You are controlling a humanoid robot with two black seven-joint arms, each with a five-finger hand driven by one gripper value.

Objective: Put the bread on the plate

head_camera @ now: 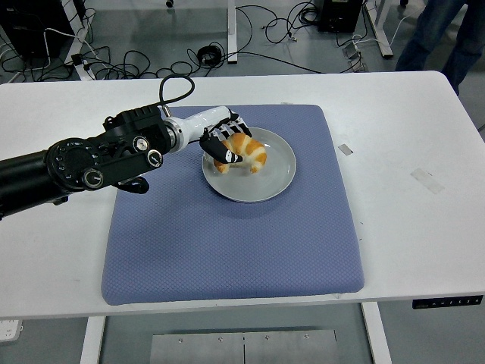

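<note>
The robot's black left arm is reaching in from the left edge of the frame, and its left hand [224, 144], white at the wrist with dark fingers, is sitting just above centre, over the left part of the round pale grey plate [271, 176]. The fingers are curling closely around the golden-brown croissant-shaped bread [246, 151], gripping it from its left side, so the bread is showing mostly to the right of the fingers. The bread is lying within the plate's outline, in its upper left part; whether its underside is already touching the plate's surface or hanging just above it cannot be told from this view.

The plate is resting on the upper middle part of a blue-grey quilted fabric mat [227, 243], which is covering the centre of the white rectangular table [409, 227]. The plate's right and lower parts are showing bare. Two small strips of pale tape [427, 180] are sticking to the table right of the mat, one near the mat's edge and one farther right.

Beyond the table's far edge, at the top of the frame, black cables [144, 61] are trailing across the grey floor. In the upper right corner a person's legs in dark blue trousers [447, 34] are standing behind the table.
</note>
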